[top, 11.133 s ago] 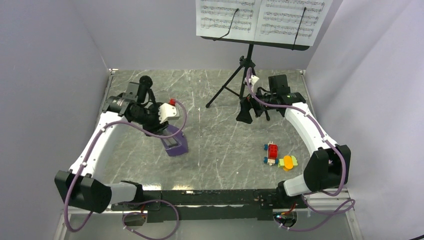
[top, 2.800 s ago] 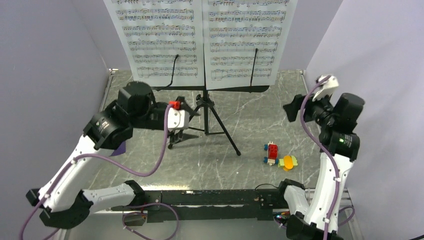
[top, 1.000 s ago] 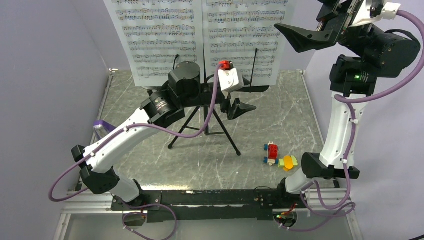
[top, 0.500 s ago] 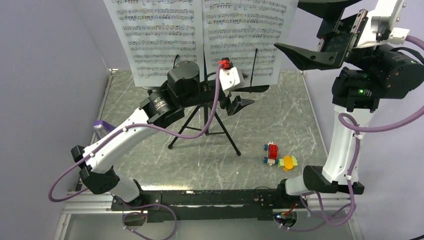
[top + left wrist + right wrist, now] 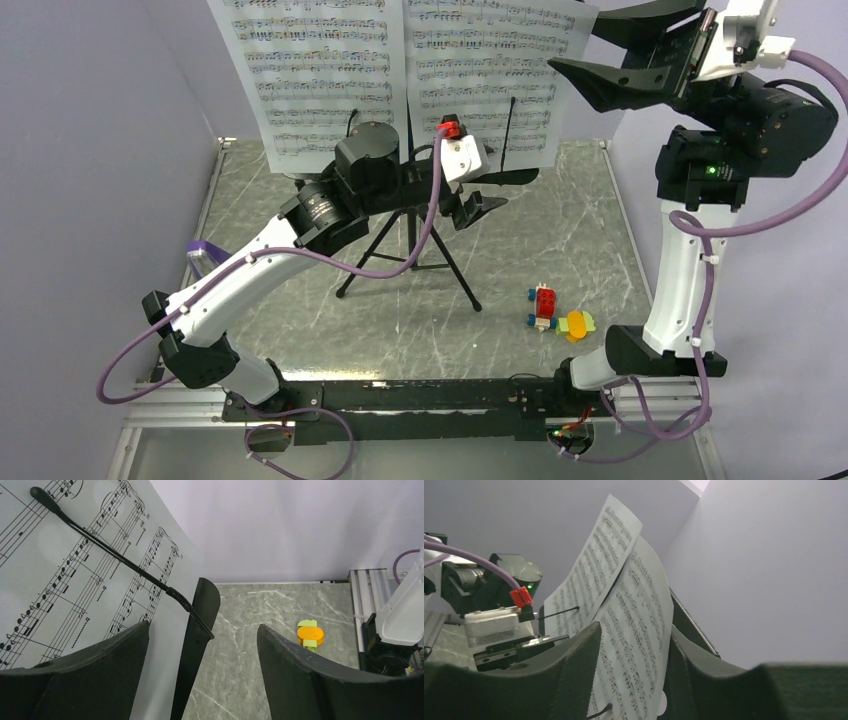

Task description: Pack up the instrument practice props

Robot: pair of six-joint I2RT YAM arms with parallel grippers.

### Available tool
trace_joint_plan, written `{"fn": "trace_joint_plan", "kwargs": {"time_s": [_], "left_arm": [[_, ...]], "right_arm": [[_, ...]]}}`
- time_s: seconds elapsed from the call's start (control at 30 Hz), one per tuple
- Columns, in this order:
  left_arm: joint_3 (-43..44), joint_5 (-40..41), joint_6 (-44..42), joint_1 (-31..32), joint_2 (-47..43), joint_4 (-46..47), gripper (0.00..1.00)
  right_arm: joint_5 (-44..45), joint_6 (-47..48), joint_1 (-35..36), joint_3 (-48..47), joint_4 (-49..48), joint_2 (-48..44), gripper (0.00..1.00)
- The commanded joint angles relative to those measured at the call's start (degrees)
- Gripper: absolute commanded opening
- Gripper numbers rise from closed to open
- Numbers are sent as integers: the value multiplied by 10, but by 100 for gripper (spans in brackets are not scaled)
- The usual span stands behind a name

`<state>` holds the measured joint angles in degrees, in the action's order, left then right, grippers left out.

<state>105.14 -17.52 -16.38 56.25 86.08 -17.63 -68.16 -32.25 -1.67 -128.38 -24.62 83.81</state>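
two pages (image 5: 400, 75) sit side by side on one stand (image 5: 415, 240), each pinned by one thin black wire (image 5: 508, 125), so two wires. the stand is upright near the middle of the table (image 5: 560, 230), mast vertical, desk facing the arm bases. the pages' long sides run upward, and the top view cuts off their tops.

one metronome (image 5: 203, 250) shows only as a purple sliver at the table's left edge, under the left arm. a small cluster of blocks (image 5: 555, 312) lies right of the tripod; their number is hard to make out.

the left gripper (image 5: 202, 630) is spread wide, its fingers either side of the desk's lower lip at its right end. the right gripper (image 5: 634, 630) is raised high and also spread, with the right page's outer edge between its fingers; contact cannot be told.
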Motion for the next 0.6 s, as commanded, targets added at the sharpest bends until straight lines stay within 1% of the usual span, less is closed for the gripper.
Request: {"fn": "trace_joint_plan", "kwargs": {"time_s": [0.0,0.07,0.17,0.27,0.33,0.43,0.57], "left_arm": [[18,25,-19,3,-21,4,83],[14,43,-24,3,-26,10,83],[14,70,-25,3,-28,26,85],[23,88,-21,3,-26,39,86],[35,81,-17,3,-22,40,87],[52,48,-7,3,-13,32,86],[66,-18,14,3,0,21,85]], "right_arm": [[18,7,3,1,7,2,48],[21,13,3,-2,10,3,41],[28,30,3,-8,22,5,27],[36,49,3,-13,39,4,11],[37,57,3,-12,47,1,0],[38,61,3,-6,51,-4,0],[40,61,3,0,52,-7,0]]}}
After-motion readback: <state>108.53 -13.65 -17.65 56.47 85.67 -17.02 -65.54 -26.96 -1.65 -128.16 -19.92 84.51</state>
